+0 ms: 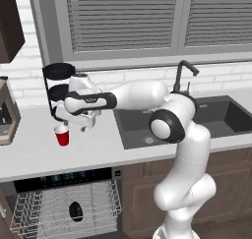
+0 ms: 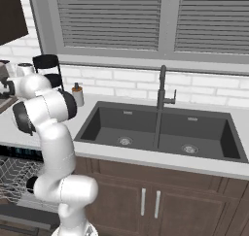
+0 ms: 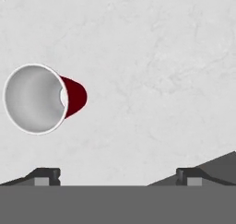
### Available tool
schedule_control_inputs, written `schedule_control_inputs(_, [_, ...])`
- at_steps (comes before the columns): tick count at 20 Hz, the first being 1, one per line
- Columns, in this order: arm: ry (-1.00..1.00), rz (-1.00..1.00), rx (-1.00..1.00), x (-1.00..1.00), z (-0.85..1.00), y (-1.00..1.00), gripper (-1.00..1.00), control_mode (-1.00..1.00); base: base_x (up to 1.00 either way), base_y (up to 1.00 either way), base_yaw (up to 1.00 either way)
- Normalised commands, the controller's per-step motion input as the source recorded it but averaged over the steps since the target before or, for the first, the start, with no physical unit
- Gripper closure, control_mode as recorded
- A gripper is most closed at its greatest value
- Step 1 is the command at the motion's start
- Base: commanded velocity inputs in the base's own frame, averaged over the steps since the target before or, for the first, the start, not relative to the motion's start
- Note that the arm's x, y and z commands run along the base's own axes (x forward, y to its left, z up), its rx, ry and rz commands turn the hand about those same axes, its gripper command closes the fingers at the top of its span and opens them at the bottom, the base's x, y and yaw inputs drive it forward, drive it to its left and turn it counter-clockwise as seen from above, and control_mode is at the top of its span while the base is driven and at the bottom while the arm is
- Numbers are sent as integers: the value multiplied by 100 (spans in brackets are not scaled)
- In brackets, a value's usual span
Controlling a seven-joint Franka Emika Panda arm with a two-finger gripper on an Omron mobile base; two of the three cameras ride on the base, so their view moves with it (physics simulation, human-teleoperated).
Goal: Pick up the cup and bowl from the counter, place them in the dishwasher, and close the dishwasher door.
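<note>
The red cup (image 1: 62,134) stands upright on the grey-white counter (image 1: 93,147). My gripper (image 1: 81,125) hangs just above and to the right of it, jaws open and empty. In the hand view the cup (image 3: 38,98) lies at the left with its white inside showing, well outside the gap between my fingertips (image 3: 46,176); my gripper (image 3: 118,177) is over bare counter. The dishwasher (image 1: 64,176) under the counter is open, its white wire rack (image 1: 29,213) pulled out. The black bowl (image 1: 75,211) sits in the rack. The dishwasher door is hidden below the rack.
A black three-tier stand (image 1: 59,73) rises behind the cup, and a coffee machine (image 1: 7,115) stands at the far left. The dark double sink (image 2: 160,128) with its faucet (image 2: 161,99) lies to the right, a soap dispenser (image 2: 78,95) beside it.
</note>
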Motion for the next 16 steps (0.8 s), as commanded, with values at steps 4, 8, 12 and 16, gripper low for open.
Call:
schedule_control_inputs(4, [3,0,0,29,0,0,-100,-100,0,0,0])
schedule_control_inputs(8, [3,0,0,28,0,0,-100,-100,0,0,0])
schedule_control_inputs(12, [4,0,0,22,0,4,-100,-100,0,0,0])
schedule_control_inputs(16, [0,0,0,13,-1,12,-100,-100,0,0,0])
